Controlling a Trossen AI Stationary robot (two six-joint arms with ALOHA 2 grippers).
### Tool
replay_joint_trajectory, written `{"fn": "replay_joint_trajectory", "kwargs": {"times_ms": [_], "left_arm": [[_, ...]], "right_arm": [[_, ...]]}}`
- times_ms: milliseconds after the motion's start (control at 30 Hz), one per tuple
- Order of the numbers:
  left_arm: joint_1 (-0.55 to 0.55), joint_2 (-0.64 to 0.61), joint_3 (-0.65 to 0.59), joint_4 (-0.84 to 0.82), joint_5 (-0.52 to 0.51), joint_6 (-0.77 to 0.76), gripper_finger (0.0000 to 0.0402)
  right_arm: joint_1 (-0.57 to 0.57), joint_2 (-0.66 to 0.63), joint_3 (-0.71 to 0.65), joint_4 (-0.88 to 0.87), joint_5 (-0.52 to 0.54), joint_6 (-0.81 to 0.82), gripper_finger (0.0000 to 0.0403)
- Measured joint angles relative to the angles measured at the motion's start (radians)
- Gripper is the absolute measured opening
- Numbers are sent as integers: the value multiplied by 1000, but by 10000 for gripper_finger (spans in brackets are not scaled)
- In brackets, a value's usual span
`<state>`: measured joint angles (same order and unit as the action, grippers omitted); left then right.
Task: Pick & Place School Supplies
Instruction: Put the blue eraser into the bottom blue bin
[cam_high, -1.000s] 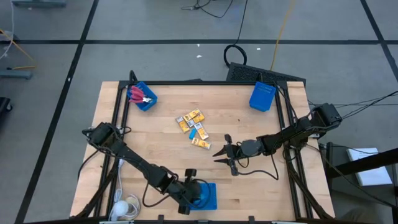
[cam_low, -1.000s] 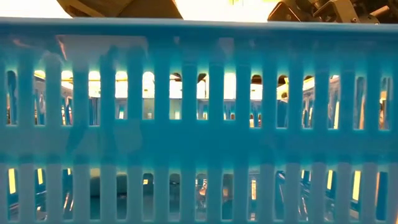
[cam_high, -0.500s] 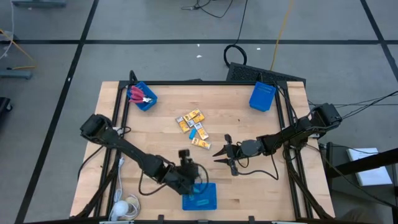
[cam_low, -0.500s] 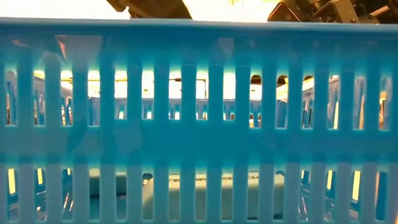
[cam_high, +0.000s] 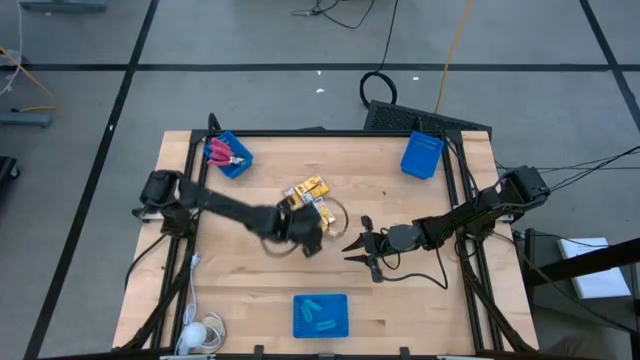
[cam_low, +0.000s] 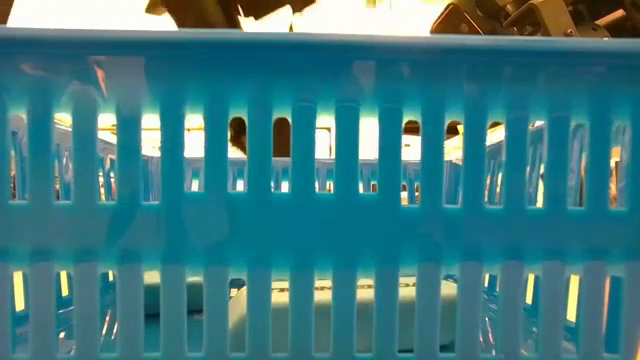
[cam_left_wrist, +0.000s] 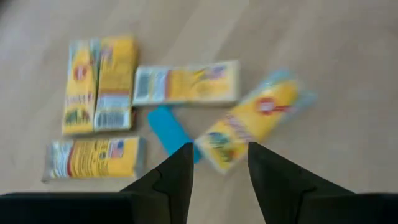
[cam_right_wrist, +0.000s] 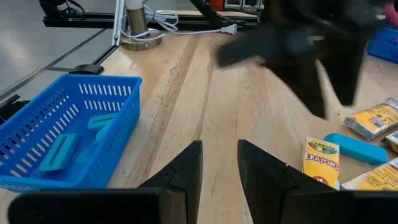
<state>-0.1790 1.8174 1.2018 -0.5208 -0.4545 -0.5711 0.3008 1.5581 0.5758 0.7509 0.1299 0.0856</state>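
Several yellow packs (cam_left_wrist: 102, 81) and a light-blue piece (cam_left_wrist: 169, 129) lie flat in a loose pile (cam_high: 311, 188) at the table's middle. My left gripper (cam_left_wrist: 219, 155) hovers open just above the pile (cam_high: 312, 232), slanting down, with nothing between its fingers. My right gripper (cam_high: 350, 244) waits to the right of the pile, open and empty (cam_right_wrist: 216, 155). Red-handled scissors (cam_high: 222, 153) lie in a blue bin at the far left. More light-blue pieces (cam_right_wrist: 59, 149) lie in the near bin (cam_high: 320, 315).
A third blue bin (cam_high: 422, 155) stands at the far right corner. The near bin's slatted wall (cam_low: 320, 200) fills the low view. A black frame rail (cam_high: 195, 190) runs along the left side. Bare wood lies between the pile and the near bin.
My left gripper has swung from over the near bin toward the table's middle, turning as it went, and now stands over the pile of yellow packs. The light-blue pieces stay in the bin.
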Motion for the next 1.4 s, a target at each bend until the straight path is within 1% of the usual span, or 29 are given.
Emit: {"fn": "replay_joint_trajectory", "kwargs": {"times_ms": [100,267,400,533,667,767,900,1033,1167,1267,1400], "left_arm": [[80,0,-24,21,87,-26,154],[169,0,-83,137,159,-7,154],[209,0,-130,236,208,-27,154],[218,0,-169,244,253,-76,155],[216,0,-206,245,253,-107,155],[216,-3,-238,293,242,-132,164],[216,-4,-276,383,245,-141,195],[216,-1,-279,388,236,-141,232],[207,-1,-280,405,235,-126,258],[195,0,-280,405,229,-104,265],[185,6,-280,405,232,-119,257]], "right_arm": [[0,0,0,0,0,0,91],[0,0,0,0,0,0,91],[0,0,0,0,0,0,91],[0,0,0,0,0,0,91],[0,0,0,0,0,0,91],[0,0,0,0,0,0,91],[0,0,0,0,0,0,91],[0,0,0,0,0,0,91],[0,0,0,0,0,0,91],[0,0,0,0,0,0,91],[0,0,0,0,0,0,91]]}}
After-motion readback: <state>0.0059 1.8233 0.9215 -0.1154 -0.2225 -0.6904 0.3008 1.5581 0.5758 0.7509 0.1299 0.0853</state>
